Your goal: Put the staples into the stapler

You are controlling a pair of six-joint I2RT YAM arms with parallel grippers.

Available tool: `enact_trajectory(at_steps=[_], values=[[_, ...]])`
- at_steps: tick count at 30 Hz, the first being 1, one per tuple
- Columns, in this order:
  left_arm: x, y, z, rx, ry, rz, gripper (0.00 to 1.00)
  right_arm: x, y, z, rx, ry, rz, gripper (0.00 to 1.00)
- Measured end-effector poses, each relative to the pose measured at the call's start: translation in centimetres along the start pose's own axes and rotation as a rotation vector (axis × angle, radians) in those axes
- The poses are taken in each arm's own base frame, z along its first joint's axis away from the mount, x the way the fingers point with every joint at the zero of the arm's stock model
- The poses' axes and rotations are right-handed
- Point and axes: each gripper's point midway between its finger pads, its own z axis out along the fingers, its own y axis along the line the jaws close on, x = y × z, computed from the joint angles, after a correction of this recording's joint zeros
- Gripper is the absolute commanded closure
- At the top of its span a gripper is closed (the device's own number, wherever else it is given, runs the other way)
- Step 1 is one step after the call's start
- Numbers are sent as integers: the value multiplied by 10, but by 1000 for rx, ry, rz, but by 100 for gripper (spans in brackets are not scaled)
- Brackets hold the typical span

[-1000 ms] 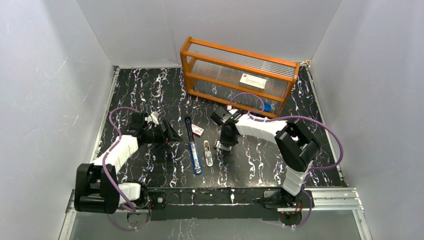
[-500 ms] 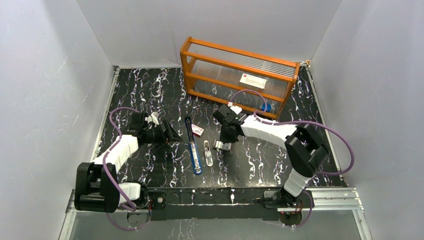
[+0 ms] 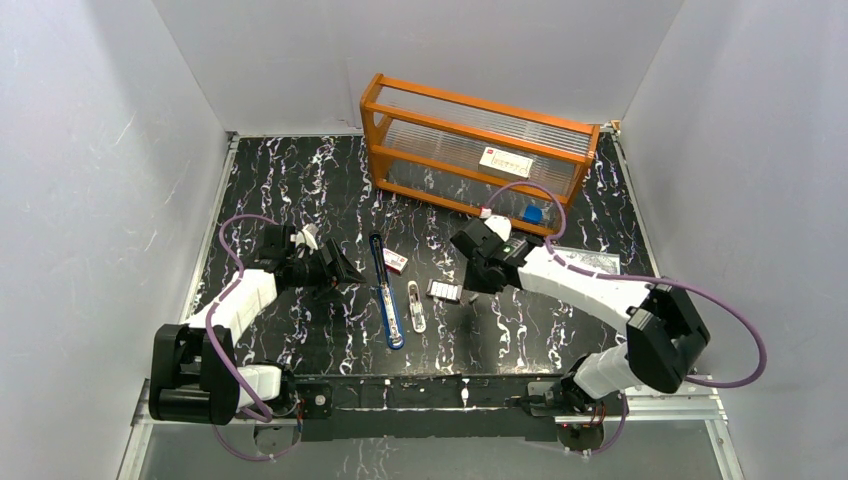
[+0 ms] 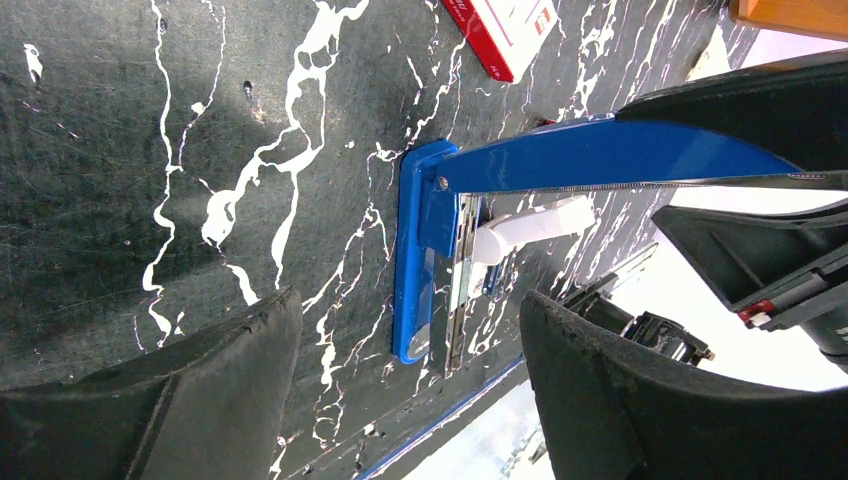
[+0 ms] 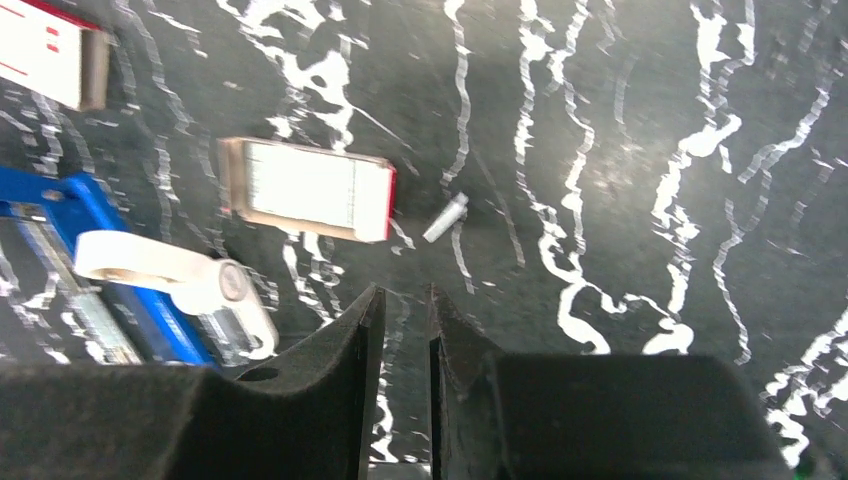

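Note:
The blue stapler [image 3: 386, 301] lies hinged open on the table; in the left wrist view its base [image 4: 414, 262] lies flat and its top arm [image 4: 600, 155] is raised. The staples [image 3: 444, 291] lie in a small cardboard tray right of it, silvery in the right wrist view [image 5: 305, 188]. My left gripper [image 3: 345, 270] is wide open and empty just left of the stapler [image 4: 410, 400]. My right gripper [image 3: 480, 277] is right of the staples, its jaws a narrow gap apart with nothing between them [image 5: 407, 300].
A red-and-white box [image 3: 395, 262] lies beside the stapler's far end. A small white rounded object [image 3: 416, 306] lies between the stapler and the staples. A tiny grey piece [image 5: 445, 217] lies near the tray. An orange-framed clear case [image 3: 476, 150] stands at the back.
My right gripper has drawn back to the right, off the staples tray, which stays on the table. The left arm has not moved.

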Motion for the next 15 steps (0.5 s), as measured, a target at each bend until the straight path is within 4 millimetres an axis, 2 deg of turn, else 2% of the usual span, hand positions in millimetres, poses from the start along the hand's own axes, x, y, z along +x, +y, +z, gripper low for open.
enact_trajectory(at_steps=[8, 11, 15], values=[[0, 0, 0, -1, -1, 0, 24, 38, -49, 4, 99, 68, -34, 68], [0, 0, 0, -2, -1, -1, 24, 43, -54, 3, 100, 79, -37, 63], [-1, 1, 0, -6, -4, -2, 24, 40, -51, 3, 87, 63, -32, 53]])
